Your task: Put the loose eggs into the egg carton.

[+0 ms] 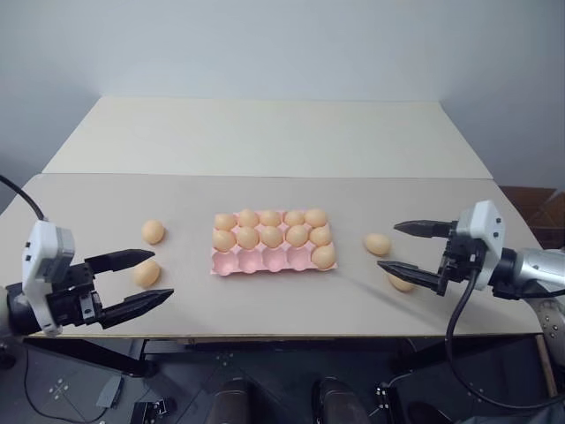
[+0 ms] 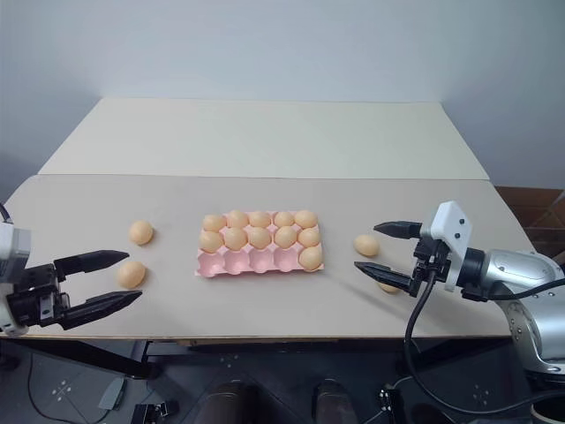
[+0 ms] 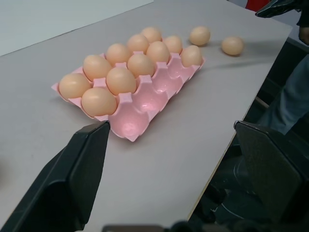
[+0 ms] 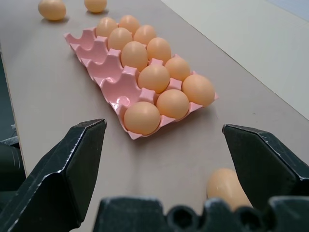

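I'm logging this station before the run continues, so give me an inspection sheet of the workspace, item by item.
Surface: pale table, with a second lighter table butted behind it.
Job's things: egg carton at centre holds eleven eggs; the four left cups of its near row are empty. Four loose eggs lie on the table: two at left, two at right.
Clutter: nothing seen.
End effectors: left end effector open beside the nearer left egg, holding nothing; right end effector open above the nearer right egg, holding nothing.
Cables: black cable hangs from the right arm.
Surroundings: plain wall behind.
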You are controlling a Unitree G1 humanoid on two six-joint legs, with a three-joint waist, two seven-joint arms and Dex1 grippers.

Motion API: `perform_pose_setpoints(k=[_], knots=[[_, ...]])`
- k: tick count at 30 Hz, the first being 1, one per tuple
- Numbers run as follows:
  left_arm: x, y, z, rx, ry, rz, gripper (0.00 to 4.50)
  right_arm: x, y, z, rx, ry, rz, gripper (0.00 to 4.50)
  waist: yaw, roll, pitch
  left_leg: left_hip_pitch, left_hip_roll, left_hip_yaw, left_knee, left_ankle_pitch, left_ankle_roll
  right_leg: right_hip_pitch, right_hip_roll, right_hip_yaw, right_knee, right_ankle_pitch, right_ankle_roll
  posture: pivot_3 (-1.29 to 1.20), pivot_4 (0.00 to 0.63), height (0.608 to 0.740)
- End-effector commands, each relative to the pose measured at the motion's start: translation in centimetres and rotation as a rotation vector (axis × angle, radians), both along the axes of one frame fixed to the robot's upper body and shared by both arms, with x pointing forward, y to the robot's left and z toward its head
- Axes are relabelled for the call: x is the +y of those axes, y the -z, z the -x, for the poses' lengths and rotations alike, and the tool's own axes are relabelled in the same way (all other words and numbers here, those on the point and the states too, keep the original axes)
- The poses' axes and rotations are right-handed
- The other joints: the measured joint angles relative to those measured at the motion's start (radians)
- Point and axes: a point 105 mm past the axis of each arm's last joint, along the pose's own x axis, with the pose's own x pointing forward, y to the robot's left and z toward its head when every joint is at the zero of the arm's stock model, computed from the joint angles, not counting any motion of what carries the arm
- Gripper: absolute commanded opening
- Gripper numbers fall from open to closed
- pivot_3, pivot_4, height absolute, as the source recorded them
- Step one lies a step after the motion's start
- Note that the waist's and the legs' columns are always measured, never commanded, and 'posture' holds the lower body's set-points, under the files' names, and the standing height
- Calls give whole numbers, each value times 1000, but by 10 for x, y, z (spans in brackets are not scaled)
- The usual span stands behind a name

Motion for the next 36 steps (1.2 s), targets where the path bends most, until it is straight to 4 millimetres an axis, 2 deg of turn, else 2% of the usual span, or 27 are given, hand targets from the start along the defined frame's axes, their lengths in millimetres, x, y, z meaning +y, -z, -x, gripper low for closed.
perform_pose_setpoints(k=[1,5,9,16,24,27,32,33,36], knots=[[-6,-18,1,-63,40,15,4480,-17,-15,3,-28,69,64,4500,2,0,0,0,0,0,0,0,0,0,0,0,0,0,0,0,150,740],[-13,-20,2,-66,93,21,4480,-27,-6,10,26,118,130,4500,2,0,0,-1,0,0,0,0,0,0,0,0,-1,1,0,0,150,740],[-19,-18,-5,-66,119,31,4480,-33,8,6,71,208,161,4500,-1,0,0,0,0,1,0,0,0,0,0,0,-1,0,0,0,150,740],[-22,-11,-8,-44,150,18,4480,-34,47,-3,242,319,190,4500,-5,0,0,0,0,1,0,0,0,0,1,2,-1,0,1,0,150,740],[-22,-8,-7,-30,155,11,4480,-31,70,-15,349,395,198,4500,-2,0,0,-1,0,3,0,0,0,-2,1,3,-1,1,0,0,150,740],[-22,-8,-8,-33,153,2,4500,-31,76,-19,362,425,193,3907,-1,0,0,-2,0,3,-1,0,0,-3,1,2,-1,1,0,0,150,740],[-21,-9,-10,-44,144,-1,4500,-26,71,-22,335,436,171,2191,-1,0,0,-2,0,3,-1,0,0,-3,1,3,-1,1,0,0,150,740],[-21,-9,-10,-44,144,-2,4500,-24,66,-23,312,432,176,1980,-1,0,0,-2,0,3,-1,0,0,-3,1,3,-1,1,1,0,150,740],[-20,-10,-11,-52,136,-8,4500,-8,44,-25,224,389,156,1980,-2,0,0,-2,0,3,-1,0,0,-4,1,3,0,1,1,0,150,740]])
